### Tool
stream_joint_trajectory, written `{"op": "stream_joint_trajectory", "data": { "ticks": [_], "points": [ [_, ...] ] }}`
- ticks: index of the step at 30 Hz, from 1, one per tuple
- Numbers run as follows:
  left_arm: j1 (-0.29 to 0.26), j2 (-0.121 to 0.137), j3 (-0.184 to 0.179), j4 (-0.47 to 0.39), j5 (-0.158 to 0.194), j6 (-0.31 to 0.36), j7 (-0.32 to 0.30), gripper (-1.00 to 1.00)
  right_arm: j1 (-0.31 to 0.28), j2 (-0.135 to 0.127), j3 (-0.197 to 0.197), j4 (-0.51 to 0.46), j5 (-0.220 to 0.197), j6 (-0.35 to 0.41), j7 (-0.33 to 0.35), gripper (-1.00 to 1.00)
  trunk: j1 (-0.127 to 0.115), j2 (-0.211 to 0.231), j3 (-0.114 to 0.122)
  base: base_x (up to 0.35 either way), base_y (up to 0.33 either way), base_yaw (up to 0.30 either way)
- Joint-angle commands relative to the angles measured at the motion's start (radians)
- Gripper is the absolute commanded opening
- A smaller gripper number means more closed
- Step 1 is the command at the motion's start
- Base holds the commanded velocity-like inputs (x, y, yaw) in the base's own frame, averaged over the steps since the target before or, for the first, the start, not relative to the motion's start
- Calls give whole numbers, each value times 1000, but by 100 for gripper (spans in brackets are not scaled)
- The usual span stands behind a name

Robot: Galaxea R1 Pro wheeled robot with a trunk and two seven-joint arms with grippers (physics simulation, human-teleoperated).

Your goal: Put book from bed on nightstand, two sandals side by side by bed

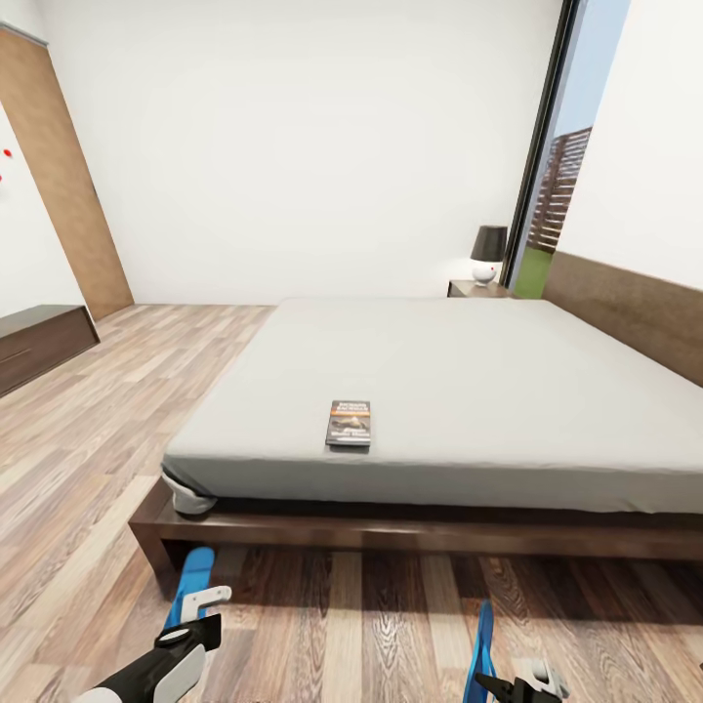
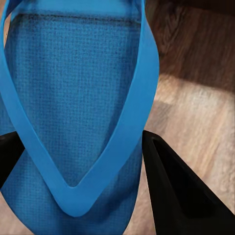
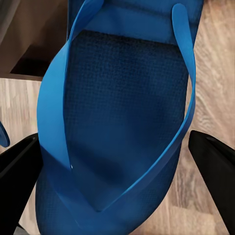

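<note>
Book (image 1: 349, 423) on bed (image 1: 439, 381); sandals (image 1: 190, 583) in grippers before it.

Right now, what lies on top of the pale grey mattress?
Only the dark paperback book, flat near the side edge of the grey-white mattress. The mattress covers the dark wooden frame's top.

Book (image 1: 349, 423) lying flat near the bed's (image 1: 469, 361) near edge. Two blue sandals (image 1: 192, 578) (image 1: 480, 649) held off the floor, left gripper (image 1: 203, 613) at one, right gripper (image 1: 522, 683) at the other.

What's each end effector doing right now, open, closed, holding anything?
Left end effector: closed, fingers either side of a blue sandal, holding it.
Right end effector: closed on the other sandal, holding it.
</note>
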Motion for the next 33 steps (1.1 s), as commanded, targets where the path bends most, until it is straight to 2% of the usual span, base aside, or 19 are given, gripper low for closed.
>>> {"op": "stream_joint_trajectory", "data": {
  "ticks": [1,10,13,14,15,17,20,23,25,26,29,31,33],
  "points": [
    [-1,1,-8,-3,1,5,9,-100,-1,0,-3,0,-7,9,2,-100,4,-8,-4,0,0,0],
    [1,-2,-9,-3,1,5,4,-100,0,-1,-4,0,-7,9,3,-100,38,-71,-32,0,0,0],
    [1,-3,-10,-4,1,5,3,-100,-1,-37,-5,-10,-10,22,5,-100,50,-92,-42,0,0,0],
    [1,-4,-10,-4,2,5,3,-100,-1,-62,-5,-14,-12,45,5,-100,54,-99,-45,0,0,0],
    [1,-4,-10,-4,2,6,3,-100,-3,-77,-5,-16,-12,74,3,-100,57,-106,-48,0,0,0],
    [2,-10,-9,-4,3,6,2,-100,-6,-97,-5,-30,-13,199,0,-100,65,-120,-54,0,0,0],
    [2,-17,-9,-4,3,6,2,-100,-7,-103,-5,-117,-15,310,4,-100,77,-141,-64,0,0,0],
    [4,-32,-10,-4,3,7,2,-100,-7,-106,-5,-224,-19,467,6,-100,88,-162,-73,0,0,0],
    [5,-40,-10,-4,2,7,4,-100,-8,-107,-5,-243,-24,511,8,-100,96,-176,-79,0,0,0],
    [5,-42,-10,-4,2,7,4,-100,-8,-107,-5,-253,-35,523,9,-100,100,-183,-82,0,0,0],
    [5,-45,-10,-4,1,7,3,-100,-8,-110,-5,-302,-128,563,28,-100,111,-204,-92,0,0,0],
    [5,-46,-10,-4,1,7,3,-100,-8,-112,-1,-327,-197,601,97,-100,112,-204,-100,0,0,0],
    [5,-46,-10,-4,1,7,2,-100,-8,-120,-1,-329,-209,608,139,-100,113,-205,-107,0,0,0]
  ]
}}
